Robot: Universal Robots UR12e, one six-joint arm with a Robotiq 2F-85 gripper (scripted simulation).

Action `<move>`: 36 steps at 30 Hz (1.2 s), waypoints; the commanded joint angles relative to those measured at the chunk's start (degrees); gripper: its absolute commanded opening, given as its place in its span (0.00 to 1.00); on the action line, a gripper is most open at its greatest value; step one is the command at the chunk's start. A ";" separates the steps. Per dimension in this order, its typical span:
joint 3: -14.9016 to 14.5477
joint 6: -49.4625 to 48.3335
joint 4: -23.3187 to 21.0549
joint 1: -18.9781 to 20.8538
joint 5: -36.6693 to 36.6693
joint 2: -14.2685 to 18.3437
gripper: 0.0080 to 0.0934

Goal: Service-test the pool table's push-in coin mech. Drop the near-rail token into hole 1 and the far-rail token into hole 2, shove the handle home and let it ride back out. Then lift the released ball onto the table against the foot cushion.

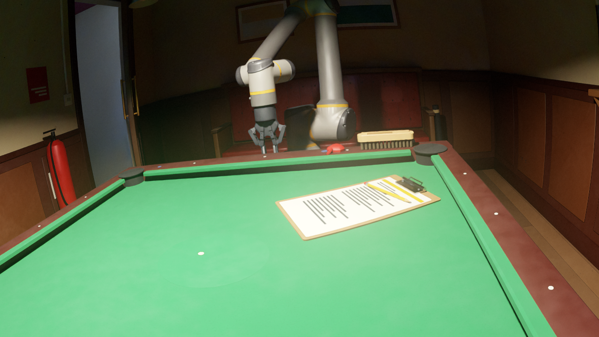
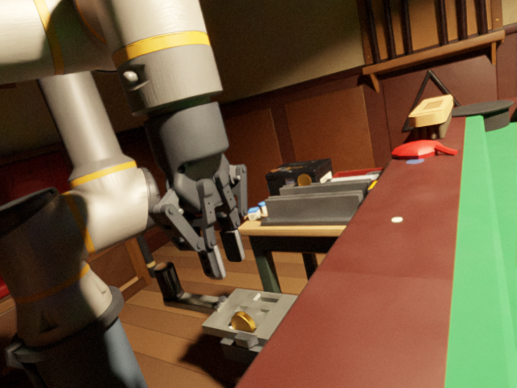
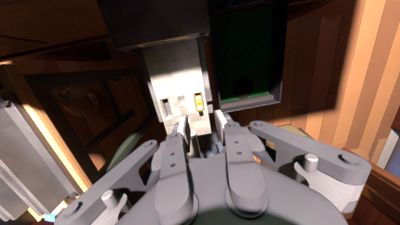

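Note:
A gold token [image 2: 243, 321] stands on edge in one slot of the grey coin mech slide [image 2: 250, 314], which juts out from the side of the pool table below the rail. From above, the token [image 3: 198, 102] sits in the right-hand slot and the left-hand slot [image 3: 166, 107] is empty. My gripper [image 2: 225, 258] hangs above the slide, part open and holding nothing. The black handle knob [image 2: 166, 275] stands at the slide's outer end. Beside the slide a dark ball tray [image 3: 244, 92] with a green floor shows a round shadow.
The green table bed [image 1: 234, 251] carries a clipboard [image 1: 356, 205] with a pencil. On the far rail lie a brush [image 1: 384, 139] and a red chalk holder [image 1: 335, 148]. A side table [image 2: 300, 225] holds grey racks and a black box with a gold disc [image 2: 304, 179].

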 commanded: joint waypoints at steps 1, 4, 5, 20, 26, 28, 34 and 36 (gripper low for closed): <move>-0.06 0.00 0.07 0.00 0.00 -0.04 0.35; -0.17 0.00 0.30 0.00 0.00 -0.16 0.35; -0.18 0.00 0.34 0.00 0.00 -0.18 0.35; -6.53 0.00 11.78 0.00 0.00 -5.47 0.35; -7.59 0.00 13.73 0.00 0.00 -6.07 0.35; -7.59 0.00 13.75 0.00 0.00 -6.07 0.35; -7.67 0.00 13.80 0.00 0.00 -6.10 0.35; -7.69 0.00 13.81 0.00 0.00 -6.11 0.35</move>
